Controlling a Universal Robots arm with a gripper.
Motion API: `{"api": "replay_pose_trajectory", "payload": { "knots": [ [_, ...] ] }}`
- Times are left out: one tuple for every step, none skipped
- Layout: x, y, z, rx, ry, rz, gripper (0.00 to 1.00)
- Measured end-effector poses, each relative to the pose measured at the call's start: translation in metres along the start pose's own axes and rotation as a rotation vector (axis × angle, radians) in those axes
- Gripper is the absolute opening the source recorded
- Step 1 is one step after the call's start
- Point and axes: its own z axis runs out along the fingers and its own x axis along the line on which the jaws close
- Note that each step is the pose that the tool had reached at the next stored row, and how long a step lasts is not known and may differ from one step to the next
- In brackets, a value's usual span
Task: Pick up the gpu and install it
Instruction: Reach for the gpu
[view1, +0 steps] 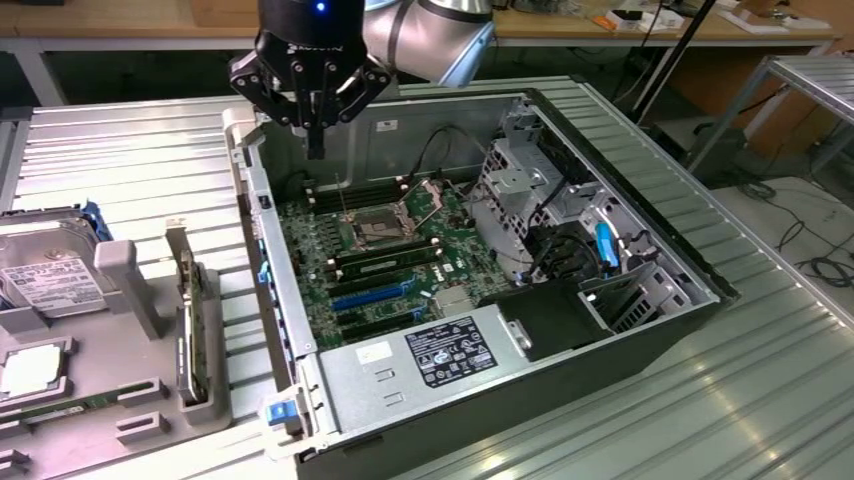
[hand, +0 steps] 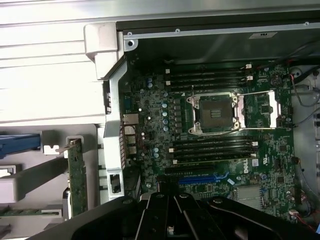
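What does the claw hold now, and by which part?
Nothing is held. The claw hangs empty over the open case; the gpu stands upright in a rack outside the case.

Gripper (view1: 316, 148) pointing down, jaws closed, empty

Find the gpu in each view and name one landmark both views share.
Exterior view: the gpu stands on edge in the grey holder, at the exterior view's left of the case.
Wrist view: the gpu stands in that holder, outside the case.
Shared landmark: the CPU socket on the motherboard.
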Motion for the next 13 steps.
{"api": "replay_pose_trajectory", "payload": {
  "knots": [
    [0.0014, -0.0001, 0.0001, 0.0000, 0.0000, 0.000, 0.11],
    [0.0023, -0.0002, 0.0002, 0.0000, 0.0000, 0.000, 0.11],
    [0.0034, -0.0003, 0.0004, 0.0000, 0.0000, 0.000, 0.11],
    [0.0046, -0.0004, 0.0004, 0.0001, 0.0001, 0.000, 0.11],
    [0.0052, -0.0004, 0.0005, 0.0000, 0.0000, 0.000, 0.11],
    [0.0058, -0.0005, 0.0006, 0.0001, 0.0000, 0.000, 0.11],
    [0.0067, -0.0005, 0.0007, 0.0000, 0.0000, 0.000, 0.11],
    [0.0072, -0.0006, 0.0007, 0.0000, 0.0000, 0.000, 0.11],
    [0.0077, -0.0006, 0.0007, 0.0001, 0.0000, 0.000, 0.11],
    [0.0088, -0.0007, 0.0008, 0.0000, 0.0000, 0.000, 0.11],
    [0.0096, -0.0008, 0.0009, 0.0000, 0.0000, 0.000, 0.11],
    [0.0104, -0.0008, 0.0009, 0.0000, 0.0000, 0.000, 0.11],
    [0.0109, -0.0009, 0.0009, 0.0000, 0.0001, 0.000, 0.11]
  ]
}}
